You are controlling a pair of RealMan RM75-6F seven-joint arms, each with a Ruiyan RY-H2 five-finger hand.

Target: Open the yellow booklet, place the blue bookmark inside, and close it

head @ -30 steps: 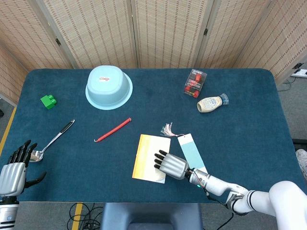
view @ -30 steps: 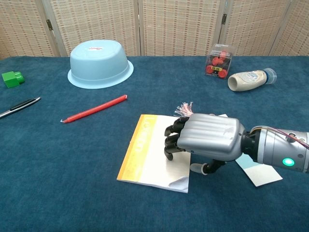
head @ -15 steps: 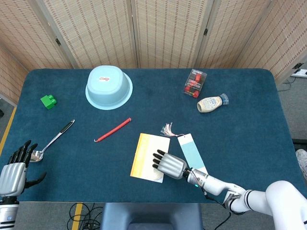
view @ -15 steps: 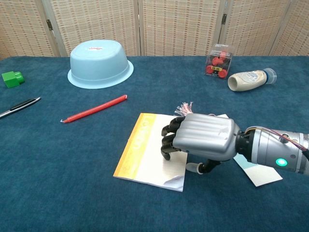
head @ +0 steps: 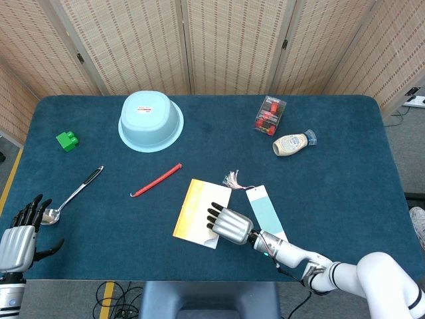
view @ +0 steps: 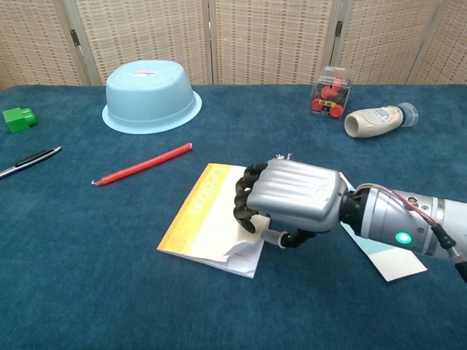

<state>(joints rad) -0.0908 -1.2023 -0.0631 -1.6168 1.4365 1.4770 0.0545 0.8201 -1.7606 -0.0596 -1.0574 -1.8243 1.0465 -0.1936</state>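
Note:
The yellow booklet point(head: 193, 212) point(view: 198, 214) lies closed and skewed on the blue tablecloth near the front edge. My right hand point(head: 229, 224) point(view: 292, 198) sits on its right half, fingers curled down onto the cover and thumb at the lower right corner, which curls up. The blue bookmark point(head: 266, 211) point(view: 398, 262) lies flat just right of the booklet, partly under my right forearm; its pink tassel point(head: 232, 178) points to the back. My left hand point(head: 18, 241) hangs open off the table's front left corner, holding nothing.
An upturned light blue bowl point(head: 151, 121) stands at the back left. A red pen point(head: 156, 179) and a spoon point(head: 73, 195) lie left of the booklet. A green block point(head: 66, 140) is far left. A red box point(head: 270, 114) and a tipped bottle point(head: 292, 143) are back right.
My right hand has dragged the booklet leftward and turned it, and the booklet's lower right corner has lifted more. The left hand has not moved.

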